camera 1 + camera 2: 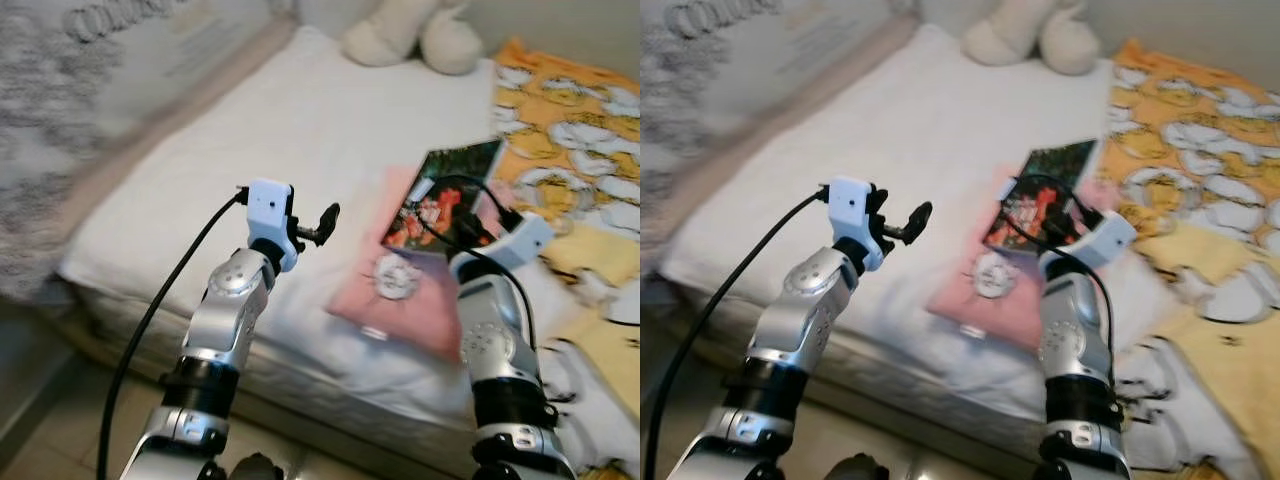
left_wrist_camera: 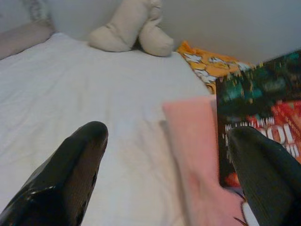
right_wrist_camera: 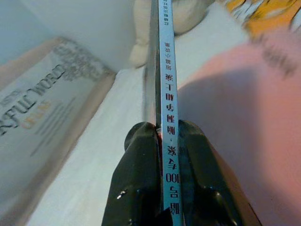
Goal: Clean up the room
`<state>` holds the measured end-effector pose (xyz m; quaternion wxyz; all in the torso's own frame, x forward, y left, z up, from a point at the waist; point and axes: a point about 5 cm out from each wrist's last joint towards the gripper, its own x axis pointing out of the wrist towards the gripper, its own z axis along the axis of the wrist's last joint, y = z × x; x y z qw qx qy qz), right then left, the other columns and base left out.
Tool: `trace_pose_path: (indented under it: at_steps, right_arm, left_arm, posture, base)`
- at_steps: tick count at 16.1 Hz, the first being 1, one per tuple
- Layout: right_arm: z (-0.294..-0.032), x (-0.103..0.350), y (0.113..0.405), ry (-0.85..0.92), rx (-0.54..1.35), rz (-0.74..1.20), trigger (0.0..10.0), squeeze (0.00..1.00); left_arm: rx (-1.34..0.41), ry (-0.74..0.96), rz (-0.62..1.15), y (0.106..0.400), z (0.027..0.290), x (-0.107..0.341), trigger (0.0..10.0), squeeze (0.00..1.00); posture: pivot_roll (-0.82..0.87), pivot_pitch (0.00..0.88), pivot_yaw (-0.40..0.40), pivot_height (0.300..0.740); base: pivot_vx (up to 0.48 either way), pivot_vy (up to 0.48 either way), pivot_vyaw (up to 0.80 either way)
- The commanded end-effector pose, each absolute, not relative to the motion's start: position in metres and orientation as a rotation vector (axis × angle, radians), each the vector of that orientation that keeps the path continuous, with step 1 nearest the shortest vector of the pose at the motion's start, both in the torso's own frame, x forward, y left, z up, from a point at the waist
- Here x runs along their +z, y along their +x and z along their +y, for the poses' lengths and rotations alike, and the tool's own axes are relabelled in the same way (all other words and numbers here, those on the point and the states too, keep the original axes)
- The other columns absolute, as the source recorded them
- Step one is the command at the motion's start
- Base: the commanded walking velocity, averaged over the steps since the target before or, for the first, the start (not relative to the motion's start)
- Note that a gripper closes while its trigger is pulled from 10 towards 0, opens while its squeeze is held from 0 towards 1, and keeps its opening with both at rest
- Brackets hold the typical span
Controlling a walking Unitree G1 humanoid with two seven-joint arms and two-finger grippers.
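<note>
— Over the bed (image 1: 300, 130), right side, look: the right gripper (image 3: 162, 141) has its two fingers clamped on the edge of a book (image 1: 445, 195), spine-on in the wrist view, printed characters running up between the pads.

— Where's the book sitting, exactly?

— Lifted and tilted above a pink cushion (image 1: 400, 270) that lies flat on the white sheet, nearer the front edge of the mattress. Orange patterned blanket (image 1: 570, 130) to its right, cream soft toy (image 1: 410, 35) at the far end.

— And the left arm?

— Left gripper (image 2: 164, 155) hovers over bare sheet just left of the pink cushion, fingers spread wide, holding nothing.

— How's that book going to behave?

— I'd guess thin, light and stiffish, with a glossy cover, so likely slick. Pinched at one edge like that, it could swing or slip; a bite closer to the spine's middle would steady it, I reckon.

— What can't you make out?

— Plenty. The head views are blurred, the cover's just red and green smears. The right arm blocks part of the pink cushion, and the round pale mark on it, I can't tell what that is.
</note>
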<state>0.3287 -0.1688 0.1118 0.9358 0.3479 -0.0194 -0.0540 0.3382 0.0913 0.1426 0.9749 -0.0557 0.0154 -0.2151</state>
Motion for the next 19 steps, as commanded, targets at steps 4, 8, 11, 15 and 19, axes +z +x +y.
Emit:
trace_pose_path:
  at_steps: [4, 8, 11, 15, 19]
  right_arm:
    - [-0.158, 0.123, 0.330, 0.708, -0.022, -0.056, 0.0, 0.00]
    - [-0.164, 0.117, 0.326, 0.693, -0.038, -0.039, 0.0, 0.00]
    - [-0.163, 0.116, 0.326, 0.673, -0.030, -0.036, 0.0, 0.00]
    - [-0.162, 0.114, 0.326, 0.623, -0.017, -0.028, 0.0, 0.00]
    - [-0.163, 0.109, 0.325, 0.612, -0.018, -0.011, 0.0, 0.00]
  left_arm:
    - [-0.392, -0.125, 0.022, 0.348, 0.098, 0.144, 10.0, 0.00]
    - [-0.413, -0.078, 0.015, 0.351, 0.096, 0.143, 10.0, 0.00]
    - [-0.420, -0.007, 0.026, 0.350, 0.093, 0.137, 10.0, 0.00]
    - [-0.387, -0.034, 0.005, 0.353, 0.100, 0.141, 10.0, 0.00]
    - [-0.368, -0.035, 0.000, 0.354, 0.104, 0.140, 10.0, 0.00]
  posture:
    - [0.09, 0.000, 0.001, 0.740]
    - [0.09, 0.000, 0.000, 0.740]
    - [0.09, 0.000, 0.000, 0.740]
    - [0.10, 0.000, -0.001, 0.740]
    - [0.10, 0.000, -0.002, 0.740]
  base:
    - [0.000, 0.480, 0.00]
    - [0.000, 0.480, 0.00]
    - [0.000, 0.160, 0.00]
    - [0.160, 0.178, 0.00]
    - [0.322, 0.355, 0.00]
